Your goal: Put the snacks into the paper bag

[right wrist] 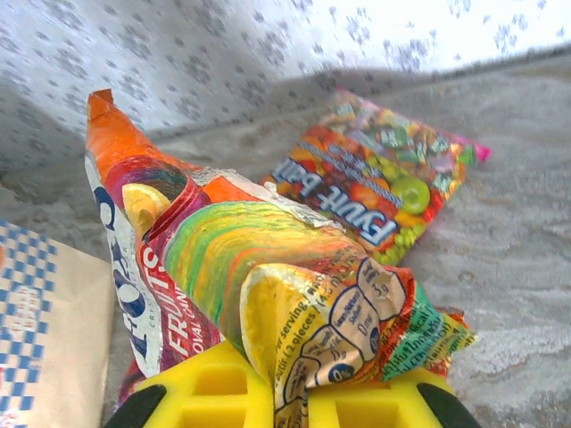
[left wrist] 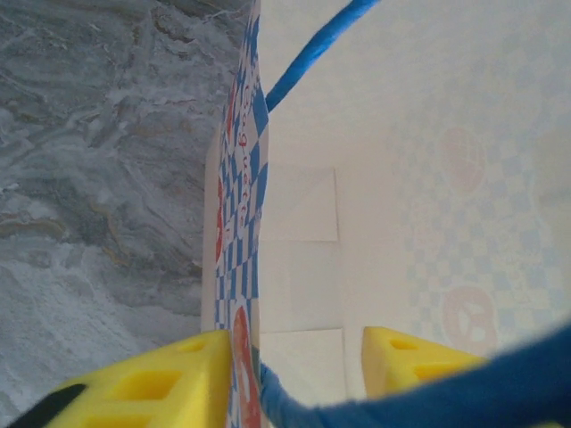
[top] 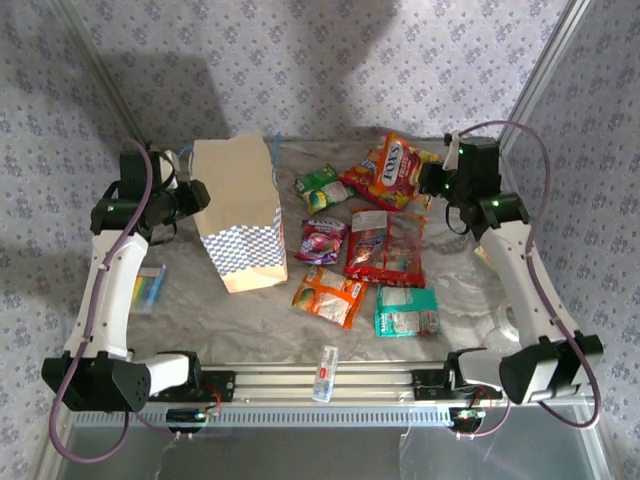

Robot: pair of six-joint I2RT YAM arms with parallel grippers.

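Over at the far right of the table (top: 200,320), pinching the Fox's packet (right wrist: 268,267) in the right gripper (right wrist: 287,397), pressing both fingers (right wrist: 214,392) together on its crumpled end. Straddling the rim wall of the bag (top: 237,200) at left centre with the left gripper (left wrist: 294,352): touching the checkered paper with the outer finger (left wrist: 152,383), holding the inner finger (left wrist: 410,357) off it inside, so standing spread rather than clamping.

Judging the task as barely starting. Seeing only pale paper and the bottom fold inside the bag, as far as the left wrist view is reaching. Counting six more snacks lying flat between the arms: green (top: 320,185), purple (top: 322,240), red (top: 387,245), orange (top: 328,295), teal and the fruit-print one behind the Fox's packet. Leaving all seven to go in by that count, with the Fox's packet first in hand and well apart from the bag.

Standing the bag upright, mouth facing up, long axis vertical, checkered band at the foot. Running the Fox's packet lengthwise away from the fingers, orange sealed end pointing up and outward, folded along its length; from above, stretching it leftward from the gripper. Not managing to tell whether it is clearing the table.
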